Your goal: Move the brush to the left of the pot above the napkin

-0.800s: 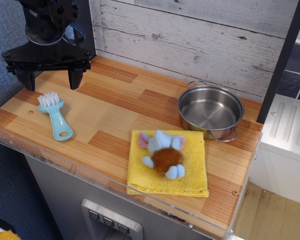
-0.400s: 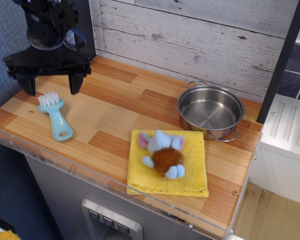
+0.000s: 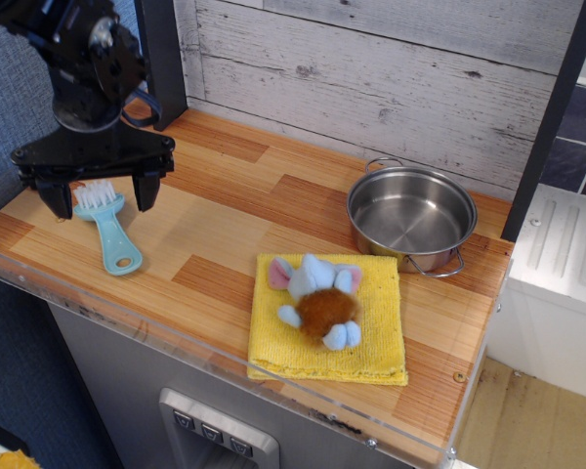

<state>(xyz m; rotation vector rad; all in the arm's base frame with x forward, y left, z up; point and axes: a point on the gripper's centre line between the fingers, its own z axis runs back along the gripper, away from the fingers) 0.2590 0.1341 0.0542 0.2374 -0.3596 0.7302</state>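
Observation:
The light-blue brush (image 3: 112, 233) lies flat at the left end of the wooden counter, white bristles toward the wall, handle hole toward the front edge. My black gripper (image 3: 99, 198) is open and hangs low over the bristle end, one finger (image 3: 55, 198) on each side of it, holding nothing. The shiny steel pot (image 3: 411, 216) stands at the back right. The yellow napkin (image 3: 376, 337) lies in front of the pot, near the front edge.
A blue, pink and brown plush toy (image 3: 317, 298) lies on the napkin. A grey plank wall runs along the back. The counter has a clear plastic lip (image 3: 176, 337) at the front. A dark post (image 3: 551, 117) and white unit stand at the right.
My gripper has come down and slightly toward the front, from above and behind the brush to straddling its bristle end. The brush, pot, napkin and toy have not moved.

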